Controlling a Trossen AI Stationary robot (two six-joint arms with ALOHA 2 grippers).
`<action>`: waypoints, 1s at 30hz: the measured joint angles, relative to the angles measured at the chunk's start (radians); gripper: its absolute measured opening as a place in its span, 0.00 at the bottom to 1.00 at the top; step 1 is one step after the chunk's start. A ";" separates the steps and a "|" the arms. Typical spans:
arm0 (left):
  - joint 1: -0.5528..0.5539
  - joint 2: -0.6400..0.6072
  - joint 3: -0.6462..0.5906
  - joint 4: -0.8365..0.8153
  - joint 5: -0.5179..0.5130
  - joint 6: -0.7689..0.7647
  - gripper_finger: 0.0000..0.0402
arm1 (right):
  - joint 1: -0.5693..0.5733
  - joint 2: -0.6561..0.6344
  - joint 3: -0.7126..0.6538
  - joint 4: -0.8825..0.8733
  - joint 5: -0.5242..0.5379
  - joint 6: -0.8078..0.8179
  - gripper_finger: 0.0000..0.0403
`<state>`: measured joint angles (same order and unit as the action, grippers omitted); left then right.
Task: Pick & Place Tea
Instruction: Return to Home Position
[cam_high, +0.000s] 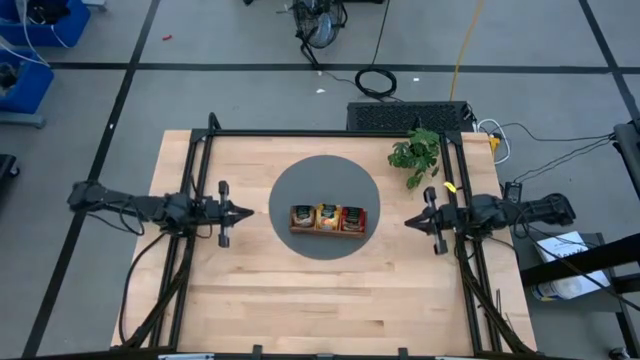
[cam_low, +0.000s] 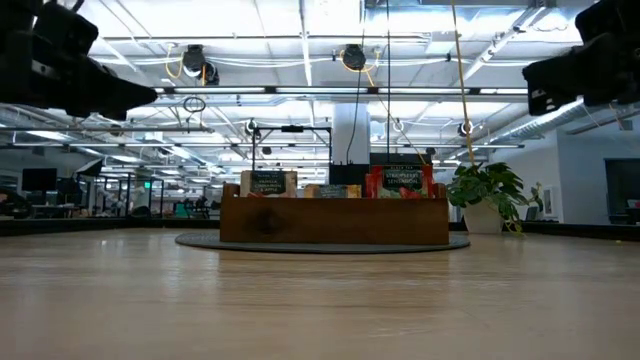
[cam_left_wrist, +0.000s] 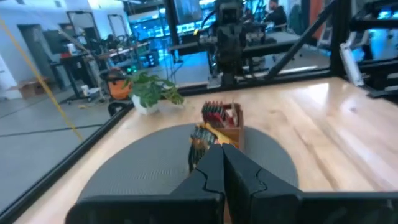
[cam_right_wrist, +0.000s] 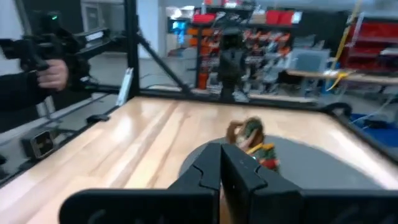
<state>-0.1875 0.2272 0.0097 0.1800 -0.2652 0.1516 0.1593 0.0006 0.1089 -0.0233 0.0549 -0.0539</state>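
The tea packets stand upright in a brown wooden three-compartment tray (cam_high: 328, 219) on a round grey mat (cam_high: 324, 206) at the table's middle: pale ones (cam_high: 303, 216) in the left compartment, orange (cam_high: 327, 216) in the middle, red (cam_high: 352, 218) in the right. In the low view the tray (cam_low: 333, 219) shows side-on with packet tops (cam_low: 398, 180) sticking above its rim. My left gripper (cam_high: 246, 212) hangs shut above the table left of the mat. My right gripper (cam_high: 410, 222) hangs shut to the mat's right. Both point at the tray and touch nothing.
A green leafy plant (cam_high: 416, 152) in a small pot stands at the table's far right corner, behind my right gripper. A black frame (cam_high: 330, 133) runs along the table's far, left and right edges. A person's hand (cam_right_wrist: 53, 71) shows beyond the table in the right wrist view.
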 joint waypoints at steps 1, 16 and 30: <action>0.011 -0.009 0.000 -0.004 0.022 -0.002 0.00 | -0.010 0.000 0.000 -0.005 -0.024 0.009 0.00; 0.045 -0.069 0.001 -0.080 0.169 -0.107 0.00 | -0.095 0.001 -0.090 0.109 -0.109 0.072 0.00; 0.045 -0.055 0.001 -0.104 0.203 -0.201 0.01 | -0.095 0.002 -0.092 0.115 -0.105 0.075 0.00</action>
<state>-0.1425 0.1719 0.0109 0.0756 -0.0617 -0.0497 0.0647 0.0021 0.0166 0.0918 -0.0498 0.0206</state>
